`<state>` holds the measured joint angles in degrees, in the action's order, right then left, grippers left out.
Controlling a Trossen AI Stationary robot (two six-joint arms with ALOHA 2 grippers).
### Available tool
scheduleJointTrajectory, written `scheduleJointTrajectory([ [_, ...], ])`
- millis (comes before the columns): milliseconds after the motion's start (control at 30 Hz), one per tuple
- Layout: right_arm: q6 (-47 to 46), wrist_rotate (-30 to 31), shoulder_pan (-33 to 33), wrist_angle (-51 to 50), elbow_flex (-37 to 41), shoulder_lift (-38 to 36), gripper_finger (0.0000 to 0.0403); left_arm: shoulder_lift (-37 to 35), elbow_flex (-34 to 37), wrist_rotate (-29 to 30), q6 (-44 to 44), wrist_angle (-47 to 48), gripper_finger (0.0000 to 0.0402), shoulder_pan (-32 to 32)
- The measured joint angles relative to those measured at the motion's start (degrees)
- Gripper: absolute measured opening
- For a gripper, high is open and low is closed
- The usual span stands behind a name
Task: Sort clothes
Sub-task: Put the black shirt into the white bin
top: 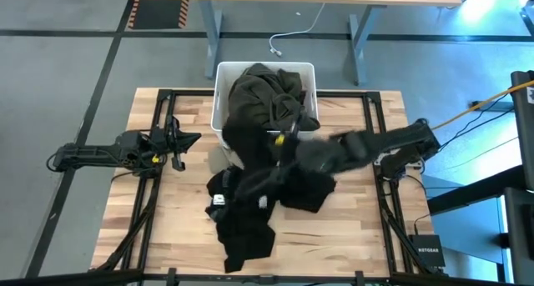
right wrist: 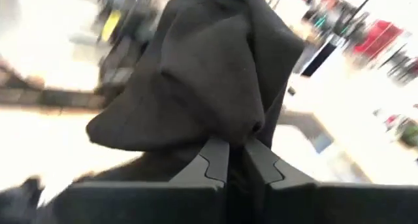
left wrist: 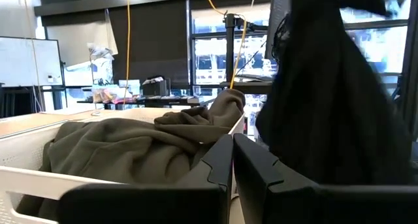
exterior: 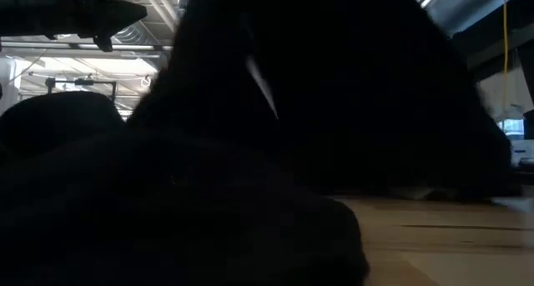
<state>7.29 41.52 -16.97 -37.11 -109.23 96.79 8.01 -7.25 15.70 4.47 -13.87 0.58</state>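
- My right tool is over mid-desk, fingers nearly closed, pinching the black garment, which hangs lifted.
- More black garment fabric trails on the desk toward the near edge.
- Olive-green garment fills the white bin.
- Left tool waits at left desk edge, fingers together, empty.

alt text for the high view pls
The right tool lifts a black garment above the wooden table, beside a white bin filled with olive-green clothing. The left tool waits at the table's left.
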Motion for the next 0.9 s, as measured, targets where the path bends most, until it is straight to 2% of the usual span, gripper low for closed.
scheduleJointTrajectory([
  [200,13.3,-1.1,8.0,8.1,-15.4,0.0,0.0022,0.0,0.0,0.0,0.0,0.0,0.0008,0.0],
  [400,15.0,-8.2,17.3,19.1,-25.1,-0.1,0.0022,0.0,0.0,0.0,0.3,0.0,0.0008,0.0],
  [567,14.7,-12.6,20.9,24.0,-25.4,-0.1,0.0024,0.0,0.0,0.0,0.7,0.0,0.0008,0.0],
  [667,13.5,-12.1,22.9,19.9,-23.7,0.4,0.0026,0.0,0.0,0.0,1.5,-0.1,0.0008,0.0],
  [900,0.6,-14.2,28.3,8.3,-15.4,4.6,0.0033,0.0,0.0,0.0,1.5,-0.3,0.0008,0.0],
])
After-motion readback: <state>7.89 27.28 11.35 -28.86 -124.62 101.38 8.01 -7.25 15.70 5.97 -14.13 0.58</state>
